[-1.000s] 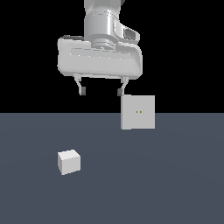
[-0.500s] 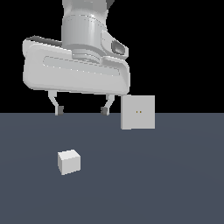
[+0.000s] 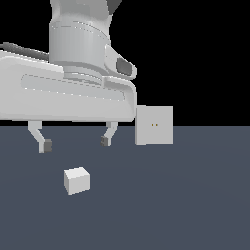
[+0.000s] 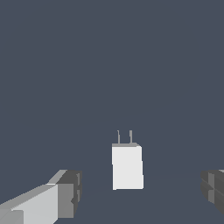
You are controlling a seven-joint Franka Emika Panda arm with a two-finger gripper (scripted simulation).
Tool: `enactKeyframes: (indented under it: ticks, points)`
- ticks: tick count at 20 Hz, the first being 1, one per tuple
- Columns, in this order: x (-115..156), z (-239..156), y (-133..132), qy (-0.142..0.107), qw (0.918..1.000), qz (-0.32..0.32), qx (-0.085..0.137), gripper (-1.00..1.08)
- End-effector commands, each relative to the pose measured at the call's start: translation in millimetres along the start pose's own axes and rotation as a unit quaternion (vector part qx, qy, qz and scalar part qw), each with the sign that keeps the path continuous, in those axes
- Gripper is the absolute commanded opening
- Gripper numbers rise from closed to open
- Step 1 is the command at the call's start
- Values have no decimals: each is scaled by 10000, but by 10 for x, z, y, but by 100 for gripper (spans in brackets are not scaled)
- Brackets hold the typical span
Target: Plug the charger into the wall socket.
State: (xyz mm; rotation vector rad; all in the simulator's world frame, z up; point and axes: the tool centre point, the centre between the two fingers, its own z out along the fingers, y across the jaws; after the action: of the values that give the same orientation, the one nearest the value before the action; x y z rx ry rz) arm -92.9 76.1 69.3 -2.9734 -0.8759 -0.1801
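Since the earlier frames, the arm is being shown much larger and lower in the exterior view, shifted toward the exterior view's left; the charger [image 3: 76, 180] and the wall socket [image 3: 154, 125] are being kept in the same places.

The end effector [image 3: 75, 143] is being held with its two fingers wide apart, and nothing is being gripped between them. The dark fingertips [image 3: 47, 145] are being shown above the dark grey counter [image 3: 195, 205], not touching it. The broad white body of the hand is filling the upper left of the exterior view.

The charger, a small white cube-like block, is being shown resting on the counter, below the gap between the fingers and apart from both. In the wrist view the charger [image 4: 127, 167] is being seen between the two fingers [image 4: 65, 194], with two thin grey prongs [image 4: 124, 136] sticking out of one end, pointing away from the camera.

The wall socket, a flat white square plate, is being shown standing upright at the far edge of the counter, toward the exterior view's right of the end effector and well apart from the charger. Two tiny yellowish dots are being shown at its centre. Its near edge is being seen just beside the hand's body in the picture.
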Motion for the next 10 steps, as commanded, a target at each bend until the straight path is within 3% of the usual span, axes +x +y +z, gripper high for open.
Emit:
enactKeyframes:
  ticks: [1, 10]
  points:
    - [-27, 40, -35, 27, 9999, -108, 6, 100]
    - [-46, 77, -48, 30, 9999, -156, 11, 100]
